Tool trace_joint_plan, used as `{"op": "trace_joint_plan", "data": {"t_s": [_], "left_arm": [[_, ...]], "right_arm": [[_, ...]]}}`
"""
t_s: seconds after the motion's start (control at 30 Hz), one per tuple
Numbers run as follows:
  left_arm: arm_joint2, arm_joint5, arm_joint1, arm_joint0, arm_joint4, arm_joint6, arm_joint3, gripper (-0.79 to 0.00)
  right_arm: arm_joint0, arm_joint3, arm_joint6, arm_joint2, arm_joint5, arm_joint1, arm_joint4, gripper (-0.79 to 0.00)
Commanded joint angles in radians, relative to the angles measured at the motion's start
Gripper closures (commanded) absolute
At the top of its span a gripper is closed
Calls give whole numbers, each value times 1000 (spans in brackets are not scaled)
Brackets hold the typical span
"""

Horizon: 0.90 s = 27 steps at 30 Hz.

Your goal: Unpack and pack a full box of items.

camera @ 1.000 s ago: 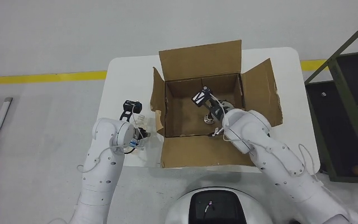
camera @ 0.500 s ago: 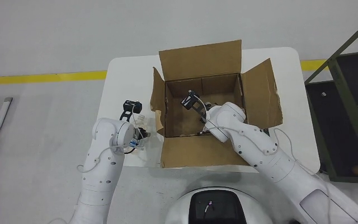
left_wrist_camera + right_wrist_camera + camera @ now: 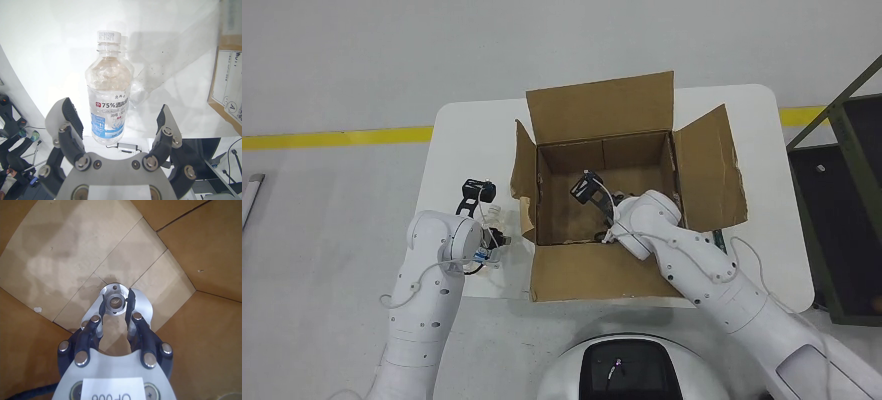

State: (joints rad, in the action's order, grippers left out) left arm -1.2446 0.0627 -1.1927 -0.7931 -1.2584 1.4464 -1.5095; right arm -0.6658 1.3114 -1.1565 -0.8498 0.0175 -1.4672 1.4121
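Brown cardboard box [image 3: 602, 105], upright on the white bench [image 3: 472, 130], all 4 flaps folded outward. Inside it, 1 silver metal flange [image 3: 110, 291]: round disc with raised hub, central bore and small holes, its hub between the parted pads of the right pincer [image 3: 116, 299]. Near the box on the bench, 1 clear plastic bottle [image 3: 108, 89], white cap, blue-and-white label, lying on its side, cap pointing away from the spread left pincer [image 3: 117, 111], touching neither finger.

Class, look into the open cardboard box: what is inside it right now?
Inside the box, the right gripper is partly open around a metal ring, with bare cardboard floor showing around it. The right arm covers part of that floor, so anything beneath it is hidden.
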Motion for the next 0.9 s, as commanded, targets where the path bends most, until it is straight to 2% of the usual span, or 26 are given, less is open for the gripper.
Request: {"op": "trace_joint_plan", "data": {"t_s": [0.0,0.3,0.67,0.8,0.83,0.87], "left_arm": [[0,0,0,0,0,0,0,-785],[0,0,0,0,0,0,0,-785],[0,0,0,0,0,0,0,-785],[0,0,0,0,0,0,0,-785],[0,0,0,0,0,0,0,-785],[0,0,0,0,0,0,0,-785]], "right_arm": [[0,-7,2,0,5,-2,2,-286],[2,-34,3,0,16,-13,8,-292],[12,-58,8,1,24,-27,17,-219],[13,-62,4,-2,24,-31,24,-148],[12,-64,4,-2,24,-32,27,-68],[12,-66,3,-3,24,-33,27,-34]]}}
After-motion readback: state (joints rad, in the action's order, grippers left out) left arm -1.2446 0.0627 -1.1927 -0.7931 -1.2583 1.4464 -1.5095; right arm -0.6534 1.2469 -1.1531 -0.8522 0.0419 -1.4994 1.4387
